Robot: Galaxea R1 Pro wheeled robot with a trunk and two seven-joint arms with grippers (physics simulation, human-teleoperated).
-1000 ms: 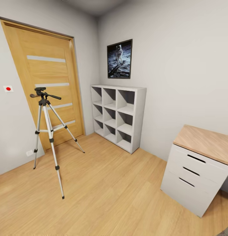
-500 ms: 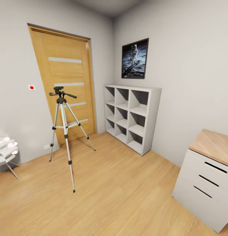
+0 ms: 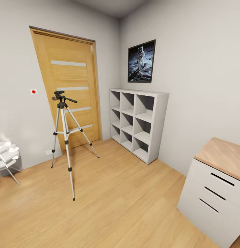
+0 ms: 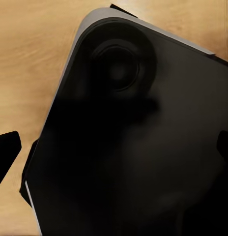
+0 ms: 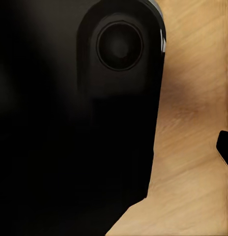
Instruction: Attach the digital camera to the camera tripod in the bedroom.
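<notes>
Light wood planks form the floor [image 3: 127, 199] of the bedroom, which is closed in by pale grey walls [image 3: 199, 69]. The camera tripod [image 3: 66, 137] is seen in the head view standing upright on that floor, left of centre, its three silver legs spread and its black feet planted on the planks. Its black head [image 3: 59, 93] is at the top, with the long pan handle [image 3: 69, 100] pointing to the right and the wooden door [image 3: 70, 93] just behind it. The door is marked by pale horizontal stripes. A small white plate with a red dot [image 3: 33, 91] is fixed to the wall left of the door.

A white cube shelf [image 3: 139, 124] is set against the far wall to the right of the door, well apart from the tripod, and an astronaut picture [image 3: 141, 62] is hung above it. A white drawer unit with a wooden top [image 3: 216, 182] is seen at the right edge, and a white chair-like object [image 3: 6, 156] at the left edge.

In both wrist views a large dark rounded body of the robot [image 4: 143, 147] is shown over the wood floor. Black finger tips are glimpsed at the picture edges, but how far either gripper is parted, or whether anything is held, cannot be told.
</notes>
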